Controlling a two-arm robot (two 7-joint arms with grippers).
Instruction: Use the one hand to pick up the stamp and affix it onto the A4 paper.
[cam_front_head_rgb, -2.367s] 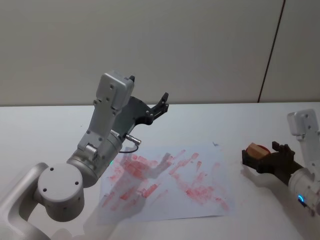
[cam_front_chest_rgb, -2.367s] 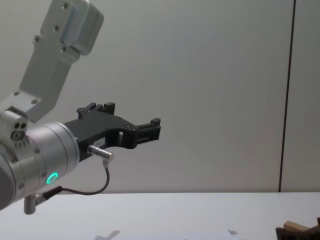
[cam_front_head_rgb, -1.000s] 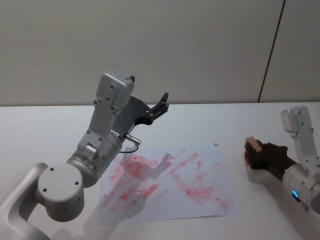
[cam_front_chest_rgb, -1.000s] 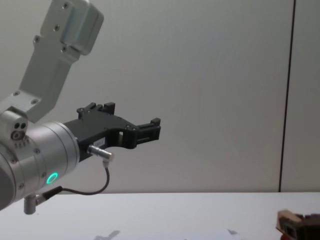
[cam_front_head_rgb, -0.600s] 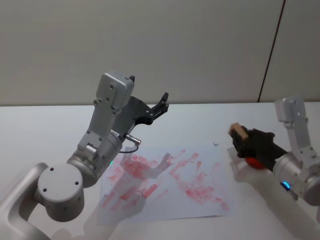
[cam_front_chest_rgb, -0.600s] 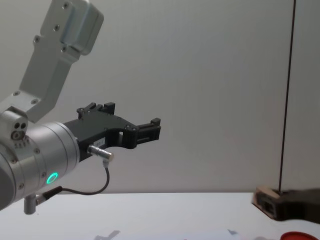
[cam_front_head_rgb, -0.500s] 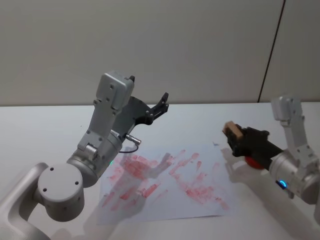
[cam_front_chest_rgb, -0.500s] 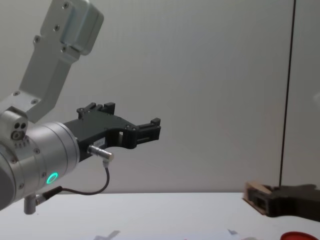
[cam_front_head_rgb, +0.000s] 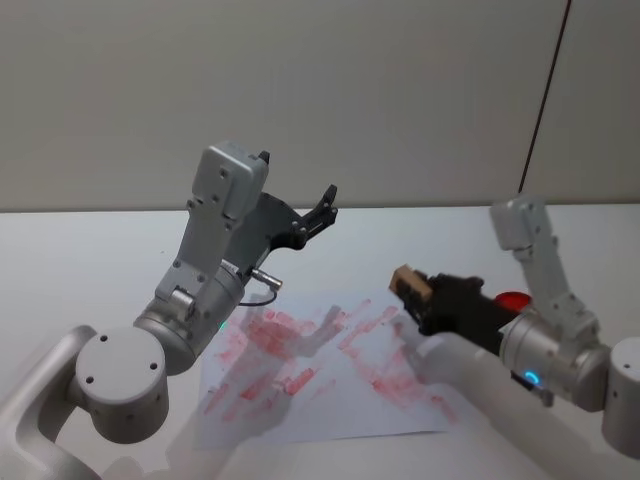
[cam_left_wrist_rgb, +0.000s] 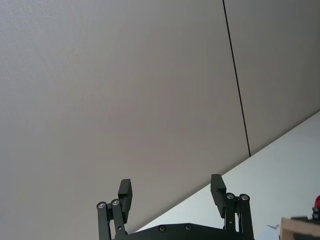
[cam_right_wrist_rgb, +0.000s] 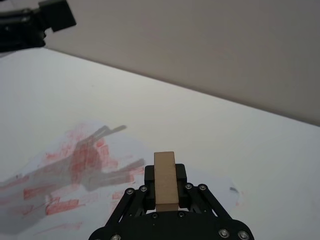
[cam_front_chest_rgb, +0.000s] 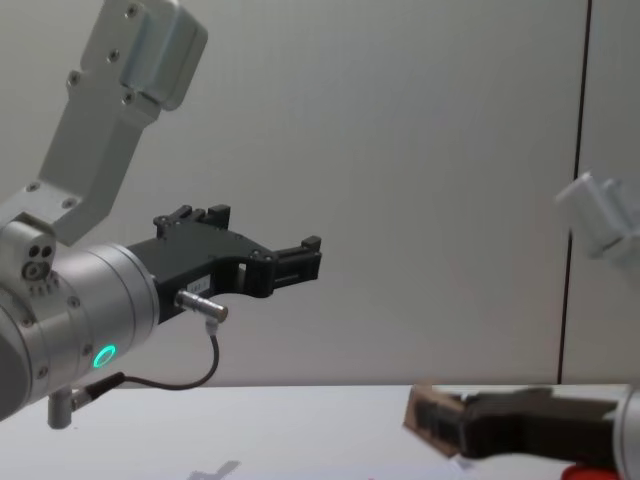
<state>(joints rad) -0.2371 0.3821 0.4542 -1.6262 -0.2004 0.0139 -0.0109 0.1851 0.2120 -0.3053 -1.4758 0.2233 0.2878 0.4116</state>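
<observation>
Paper is the landmark here: the thin flat white A4 paper (cam_front_head_rgb: 335, 410) lies on the pale grey table (cam_front_head_rgb: 80, 250) and carries many red prints. The black two-finger right gripper (cam_front_head_rgb: 416, 297) with silver-white wrist hangs above the right part of the paper. Its fingers are closed tightly on the small light-brown wooden stamp (cam_front_head_rgb: 409, 282), which stands out past the fingertips. A red round object (cam_front_head_rgb: 512, 299) lies near the paper's far right corner. The black left gripper (cam_front_head_rgb: 324, 205) with looped cable is raised beyond the paper's far edge, fingers wide apart, holding nothing.
</observation>
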